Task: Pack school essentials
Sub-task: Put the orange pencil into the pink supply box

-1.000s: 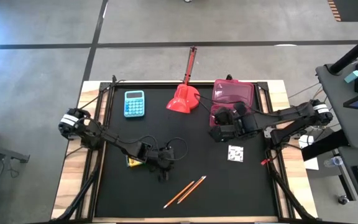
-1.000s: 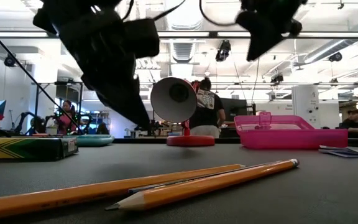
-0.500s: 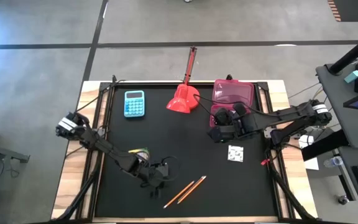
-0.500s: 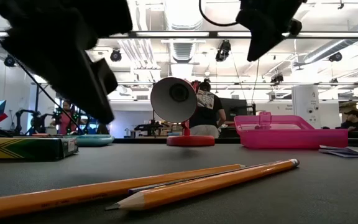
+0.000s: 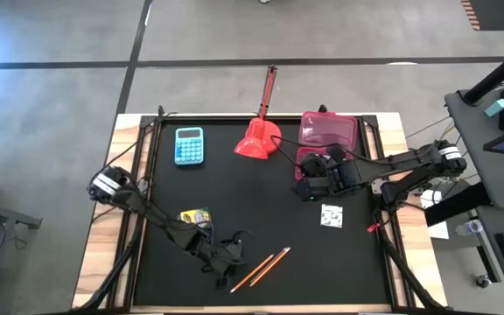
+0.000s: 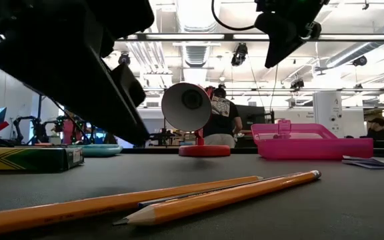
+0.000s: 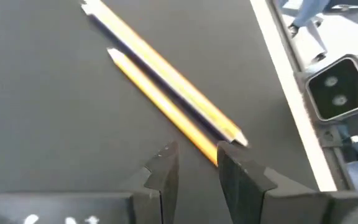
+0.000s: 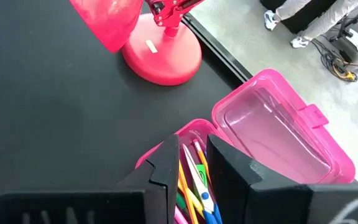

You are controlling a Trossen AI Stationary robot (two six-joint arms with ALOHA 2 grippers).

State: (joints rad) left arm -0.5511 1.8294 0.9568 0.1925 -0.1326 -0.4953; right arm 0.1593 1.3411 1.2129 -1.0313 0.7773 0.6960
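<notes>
Two orange-yellow pencils (image 5: 261,269) lie side by side on the black mat near the front edge, with a thin dark one between them (image 7: 166,93). My left gripper (image 7: 197,163) hangs low over their near-left ends, open by a narrow gap and clear of the mat in the low view (image 6: 129,127). A yellow-green crayon box (image 5: 194,215) lies flat behind it. My right gripper (image 8: 191,165) hovers high over the open pink case (image 8: 272,137), narrowly open, with nothing between its fingers. Pens and blue-handled scissors (image 8: 197,186) lie inside the case. A white speckled square (image 5: 332,215) lies on the mat.
A light-blue calculator (image 5: 189,145) lies at the far left. A red desk lamp (image 5: 259,138) stands at the far middle, beside the case. The near table edge and the low camera (image 7: 337,93) are just past the pencils. Bare mat lies between the arms.
My left gripper has swung from over the crayon box toward the near edge and the right. It has sunk a little and now hangs at the pencils' ends. The crayon box has stayed put and now shows in full. The pencils have not moved.
</notes>
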